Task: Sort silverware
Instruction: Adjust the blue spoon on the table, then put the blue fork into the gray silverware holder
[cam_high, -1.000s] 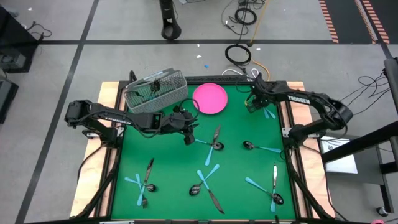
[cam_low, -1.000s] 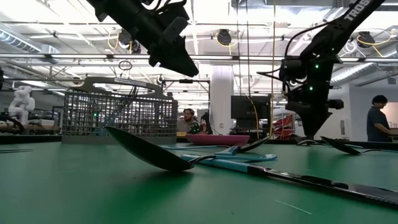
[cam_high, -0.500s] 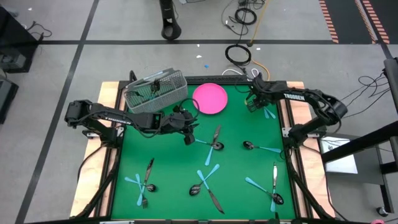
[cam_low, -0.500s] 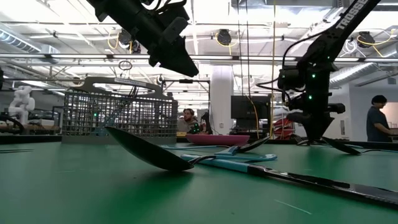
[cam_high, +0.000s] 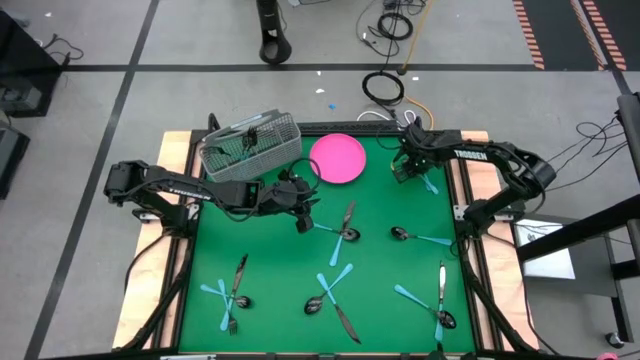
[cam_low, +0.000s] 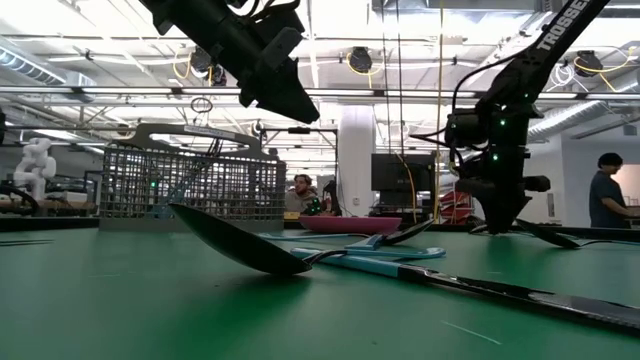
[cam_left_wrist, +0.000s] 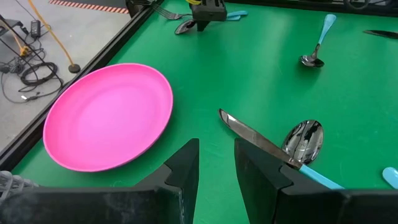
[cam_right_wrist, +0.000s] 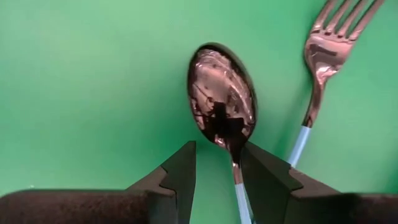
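Note:
Silverware lies scattered over the green mat (cam_high: 380, 280): forks, spoons and knives, some with light blue handles. At the far right corner my right gripper (cam_right_wrist: 217, 168) points down, open, over a blue-handled spoon (cam_right_wrist: 222, 93). Its fingers stand on either side of the spoon's neck (cam_right_wrist: 236, 171); I see no touch. A blue-handled fork (cam_right_wrist: 329, 56) lies beside the spoon. My left gripper (cam_left_wrist: 216, 168) hangs open and empty above the mat's middle (cam_high: 303, 222), short of a knife (cam_left_wrist: 255, 140) and a spoon (cam_left_wrist: 303, 140).
A grey wire-mesh basket (cam_high: 250, 148) holding some utensils stands at the far left. A pink round plate (cam_high: 337, 157) lies beside it. More pieces lie in crossed pairs near the front edge (cam_high: 330, 290) and at the right (cam_high: 440, 300).
My right gripper has sunk toward the mat at the far right corner, coming down over the blue-handled spoon. Its fingers have kept the same gap.

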